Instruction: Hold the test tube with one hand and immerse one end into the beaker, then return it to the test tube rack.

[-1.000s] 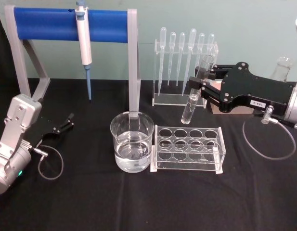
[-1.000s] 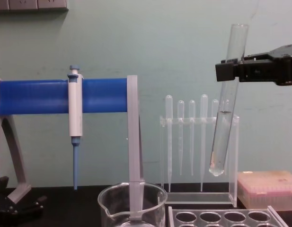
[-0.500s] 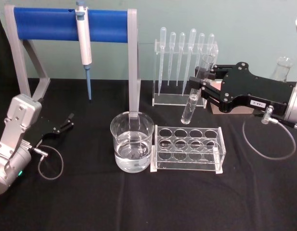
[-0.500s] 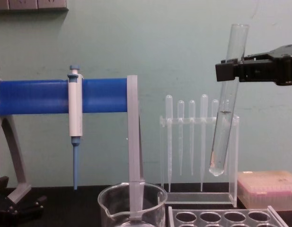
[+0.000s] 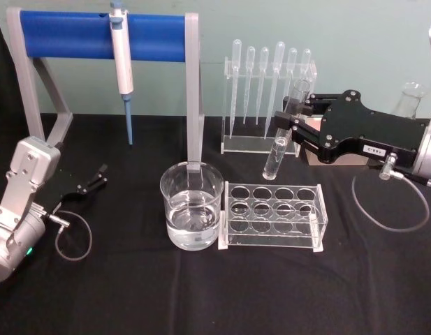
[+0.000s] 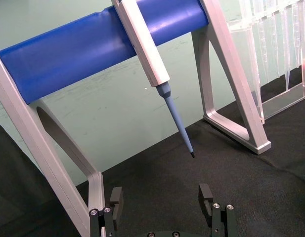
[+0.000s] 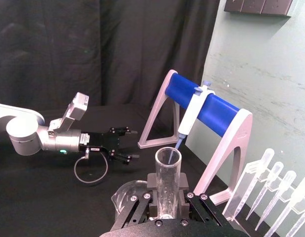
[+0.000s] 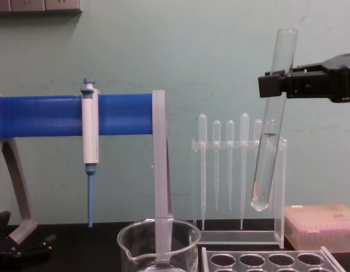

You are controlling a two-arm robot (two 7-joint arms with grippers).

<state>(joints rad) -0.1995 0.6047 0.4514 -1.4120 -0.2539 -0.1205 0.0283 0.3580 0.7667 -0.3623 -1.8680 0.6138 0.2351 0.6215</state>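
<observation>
My right gripper is shut on the test tube, a clear glass tube held nearly upright, high above the table. In the chest view the test tube hangs with its round bottom well above the clear rack, gripped near its open top by the right gripper. The right wrist view looks down the test tube's open rim. The beaker, wide and part full of clear liquid, stands left of the tube on the black table. My left gripper rests open at the far left.
A clear rack with round holes sits right of the beaker. Behind stand a pipette stand, a blue-barred frame holding a white pipettor, a pink tip box and a flask.
</observation>
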